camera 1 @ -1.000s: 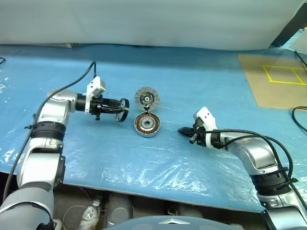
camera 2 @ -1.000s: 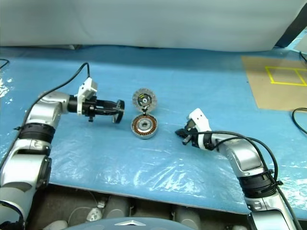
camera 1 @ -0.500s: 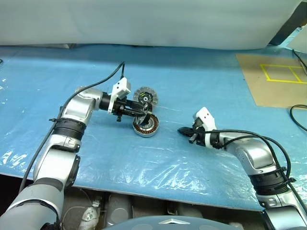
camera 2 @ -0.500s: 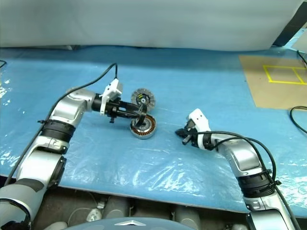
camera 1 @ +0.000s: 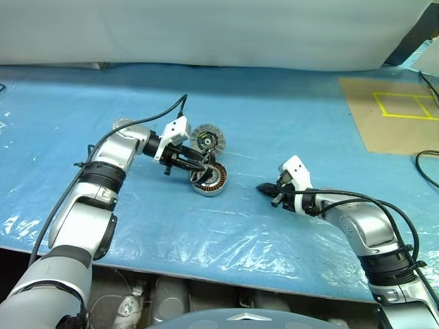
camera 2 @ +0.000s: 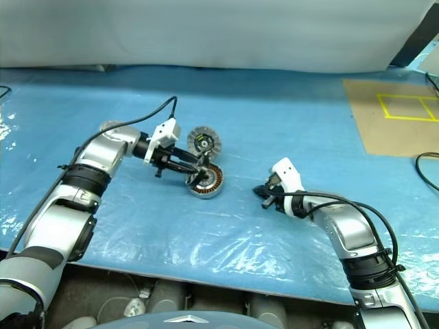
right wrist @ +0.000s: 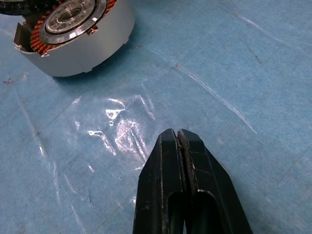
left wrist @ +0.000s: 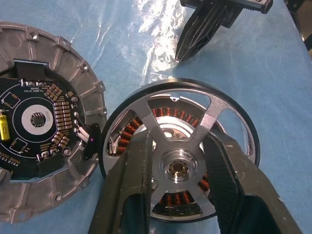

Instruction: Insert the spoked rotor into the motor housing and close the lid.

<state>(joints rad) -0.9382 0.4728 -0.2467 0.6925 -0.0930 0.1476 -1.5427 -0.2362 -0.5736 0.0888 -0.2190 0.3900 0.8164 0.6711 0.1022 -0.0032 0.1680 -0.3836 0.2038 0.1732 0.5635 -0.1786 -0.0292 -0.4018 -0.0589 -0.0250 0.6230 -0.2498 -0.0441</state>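
Observation:
My left gripper (left wrist: pixel 178 142) is shut on the spoked rotor (left wrist: pixel 181 105), a dark wheel with silver spokes and a small hub. It holds the rotor over the motor housing (camera 1: pixel 211 179), whose copper windings (left wrist: pixel 168 113) show between the spokes. I cannot tell whether the rotor touches the housing. The lid (camera 1: pixel 208 140) lies just behind the housing with its black centre and silver segmented rim facing up. My right gripper (right wrist: pixel 179 139) is shut and empty, low over the sheet to the right of the housing (right wrist: pixel 78 34).
A blue plastic sheet (camera 1: pixel 274 110) covers the table. A brown board with a yellow taped square (camera 1: pixel 405 106) lies at the far right. A black cable (camera 1: pixel 429 168) runs along the right edge. A pale wall stands behind the table.
My left arm has swung right and carried the rotor from beside the housing to over it, tilting slightly downward. The right arm has stayed in place.

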